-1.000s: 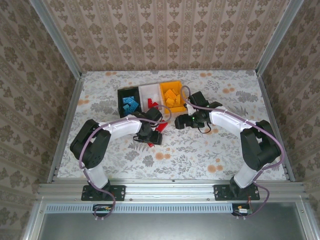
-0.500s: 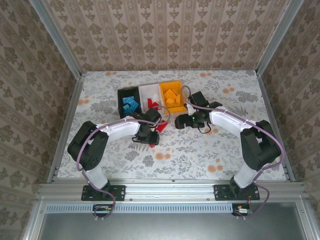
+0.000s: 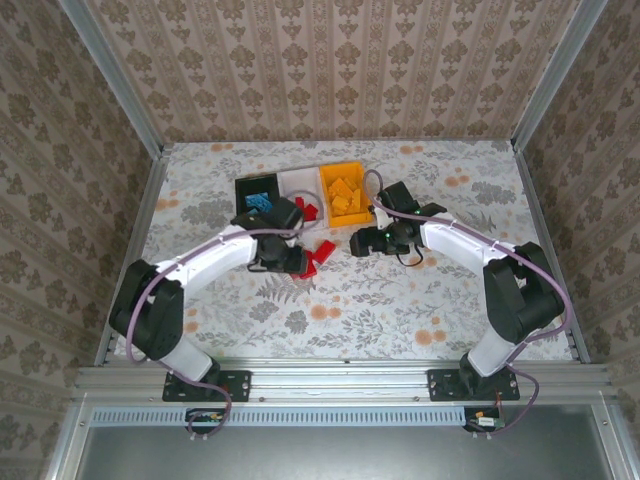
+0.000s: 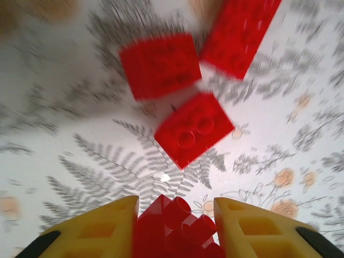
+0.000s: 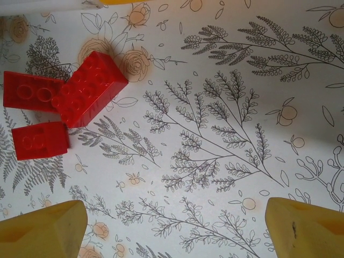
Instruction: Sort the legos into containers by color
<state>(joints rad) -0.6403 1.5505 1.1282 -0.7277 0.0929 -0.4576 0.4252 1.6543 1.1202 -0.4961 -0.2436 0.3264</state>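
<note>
Gripping a red lego (image 4: 173, 232), the left gripper (image 4: 174, 208) sits just before the white bin (image 3: 296, 183), presumably for delivery there. Three loose red legos (image 5: 88, 88) lie near that bin. The right gripper (image 5: 174, 226) hangs spread, empty.

floral-print table (image 3: 400, 305), patterned wallpaper walls (image 3: 330, 70)

Three bins stand in a row near the far edge of the table (image 3: 200, 290). The black bin (image 3: 241, 186) has blue legos (image 3: 258, 203). The white bin (image 3: 295, 178) has red legos (image 3: 307, 209). The orange bin (image 3: 340, 167) has orange legos (image 3: 347, 195). Loose red legos (image 3: 322, 248) lie just in front, between the left claw (image 3: 298, 262) and the right claw (image 3: 358, 243).
</note>
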